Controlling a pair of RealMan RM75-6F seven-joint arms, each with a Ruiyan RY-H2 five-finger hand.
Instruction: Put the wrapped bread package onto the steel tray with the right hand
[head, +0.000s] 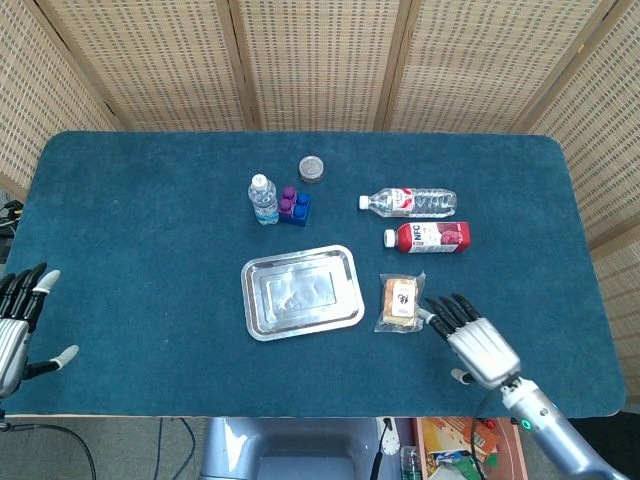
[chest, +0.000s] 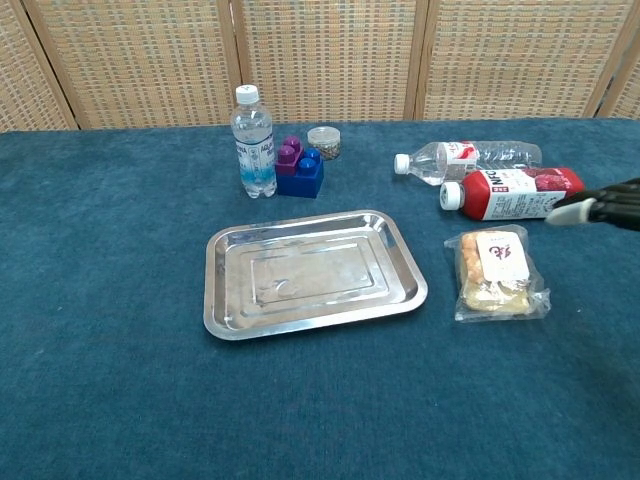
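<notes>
The bread package (head: 401, 303) lies just left of the right hand (head: 477, 342) — fingers spread, holding nothing.

The blue table (head: 150, 240) carries a steel tray (head: 300, 292), bread package (head: 401, 303), three bottles, toy blocks (head: 293, 206) and a small jar (head: 313, 168).
</notes>
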